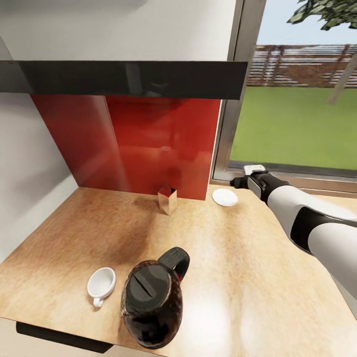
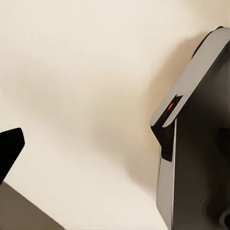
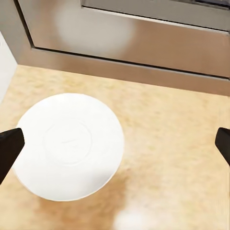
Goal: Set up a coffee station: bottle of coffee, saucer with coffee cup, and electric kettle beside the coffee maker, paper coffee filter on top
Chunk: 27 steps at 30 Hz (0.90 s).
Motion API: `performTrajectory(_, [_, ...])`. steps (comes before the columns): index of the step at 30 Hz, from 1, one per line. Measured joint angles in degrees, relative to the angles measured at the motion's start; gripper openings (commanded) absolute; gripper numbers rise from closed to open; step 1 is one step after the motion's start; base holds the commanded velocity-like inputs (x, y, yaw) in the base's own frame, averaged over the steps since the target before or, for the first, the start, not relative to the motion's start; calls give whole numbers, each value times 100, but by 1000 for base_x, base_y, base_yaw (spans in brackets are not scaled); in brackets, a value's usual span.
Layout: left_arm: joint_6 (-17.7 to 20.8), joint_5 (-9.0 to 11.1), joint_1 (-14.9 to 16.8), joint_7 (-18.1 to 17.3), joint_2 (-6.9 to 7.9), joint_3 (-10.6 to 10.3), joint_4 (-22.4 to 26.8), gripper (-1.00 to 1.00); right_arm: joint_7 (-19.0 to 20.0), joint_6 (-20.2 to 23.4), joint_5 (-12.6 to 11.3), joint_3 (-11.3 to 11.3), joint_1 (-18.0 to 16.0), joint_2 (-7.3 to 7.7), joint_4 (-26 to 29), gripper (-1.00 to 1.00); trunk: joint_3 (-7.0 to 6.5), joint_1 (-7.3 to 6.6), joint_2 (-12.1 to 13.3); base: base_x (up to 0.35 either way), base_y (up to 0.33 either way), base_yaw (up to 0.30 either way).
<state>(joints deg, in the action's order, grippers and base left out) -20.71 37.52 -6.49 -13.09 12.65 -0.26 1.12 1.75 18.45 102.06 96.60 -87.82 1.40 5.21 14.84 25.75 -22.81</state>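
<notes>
The surface (image 1: 238, 248) looks like light wood with a fine grain and a soft satin sheen, catching pale glare near its front edge. The saucer (image 3: 69, 146) is smooth white ceramic, matt, with a faint ring pressed in its middle. The coffee cup (image 1: 101, 284) has the same plain white glaze. The electric kettle (image 1: 152, 297) has a dark glassy body with reflections and a matt black plastic lid and handle. The wall panel (image 1: 148, 144) behind is glossy red, mirror-like. The kitchen shelf (image 1: 124, 78) is shiny black. The window frame (image 3: 143, 48) looks like brushed metal. The small box (image 1: 167, 200) near the back edge seems metallic.
</notes>
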Motion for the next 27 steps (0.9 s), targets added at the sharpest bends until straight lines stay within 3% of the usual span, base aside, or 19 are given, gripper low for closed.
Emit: performTrajectory(27, [-1, -4, 0, 0, 0, 3, -1, 100, 8, 98, 3, -5, 0, -42, -34, 100, 248, 0, 0, 0, 0, 0])
